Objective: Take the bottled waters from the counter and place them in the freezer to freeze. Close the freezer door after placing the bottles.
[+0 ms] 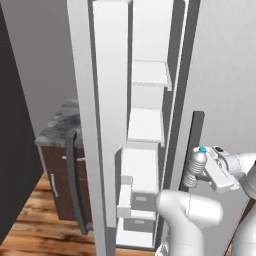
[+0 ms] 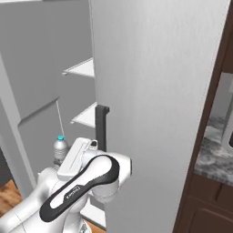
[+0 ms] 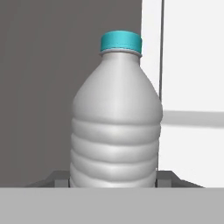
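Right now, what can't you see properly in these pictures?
- Bottle bottom: hand view, cut off at the lower edge.
- Freezer lowest shelves: right base view, behind the robot's arm.
- Hand fingertips: left base view, behind the bottle.
- Counter: right base view, cut by the edge.

A wooden floor point(image 1: 30, 220) lies low on the left, under a plain grey wall point(image 1: 45, 60). Dark brown cupboards point(image 2: 214, 200) stand at right.

Soft, even rendered light is filling all 3 views, with no glare showing. Faint shadows are lying under the freezer point(image 1: 147, 125) shelves, and a grey band is falling across the white wall behind the bottle point(image 3: 116, 127). Edges are looking slightly soft and pixelated; nothing is bending at the borders.
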You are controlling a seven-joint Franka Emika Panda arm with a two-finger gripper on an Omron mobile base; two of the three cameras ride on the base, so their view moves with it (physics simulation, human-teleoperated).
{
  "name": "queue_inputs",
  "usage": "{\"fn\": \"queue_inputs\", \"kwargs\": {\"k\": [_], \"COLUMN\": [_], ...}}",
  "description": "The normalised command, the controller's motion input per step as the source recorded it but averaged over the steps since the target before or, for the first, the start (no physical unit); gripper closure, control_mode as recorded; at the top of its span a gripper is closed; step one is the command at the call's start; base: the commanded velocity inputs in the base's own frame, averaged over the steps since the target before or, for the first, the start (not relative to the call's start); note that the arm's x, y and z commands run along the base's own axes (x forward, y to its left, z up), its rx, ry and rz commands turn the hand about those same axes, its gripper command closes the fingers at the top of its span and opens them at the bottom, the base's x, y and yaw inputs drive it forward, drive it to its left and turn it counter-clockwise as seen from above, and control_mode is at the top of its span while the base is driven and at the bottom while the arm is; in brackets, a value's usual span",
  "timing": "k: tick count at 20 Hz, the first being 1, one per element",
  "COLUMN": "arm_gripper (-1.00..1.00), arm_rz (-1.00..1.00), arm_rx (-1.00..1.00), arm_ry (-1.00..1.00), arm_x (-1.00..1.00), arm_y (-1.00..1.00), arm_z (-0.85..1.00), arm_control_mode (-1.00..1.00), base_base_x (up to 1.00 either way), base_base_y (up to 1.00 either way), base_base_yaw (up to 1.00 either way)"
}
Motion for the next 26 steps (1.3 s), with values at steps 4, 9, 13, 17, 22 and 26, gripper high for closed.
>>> {"fn": "queue_inputs", "kwargs": {"k": [4, 9, 13, 17, 22, 26], "arm_gripper": [1.0, 1.0, 1.0, 1.0, 1.0, 1.0], "arm_rz": [0.0, 0.0, 0.0, 0.0, 0.0, 0.0], "arm_rx": [0.0, 0.0, 0.0, 0.0, 0.0, 0.0], "arm_ry": [0.0, 0.0, 0.0, 0.0, 0.0, 0.0], "arm_x": [0.0, 0.0, 0.0, 0.0, 0.0, 0.0], "arm_y": [0.0, 0.0, 0.0, 0.0, 0.0, 0.0], "arm_z": [0.0, 0.0, 0.0, 0.0, 0.0, 0.0], "arm_control_mode": [1.0, 1.0, 1.0, 1.0, 1.0, 1.0], "base_base_x": [0.38, 0.4, 0.4, 0.4, 0.43, 0.34], "base_base_y": [0.23, 0.3, 0.2, 0.0, 0.0, 0.04], "base_base_yaw": [0.0, 0.0, 0.0, 0.0, 0.0, 0.0]}}
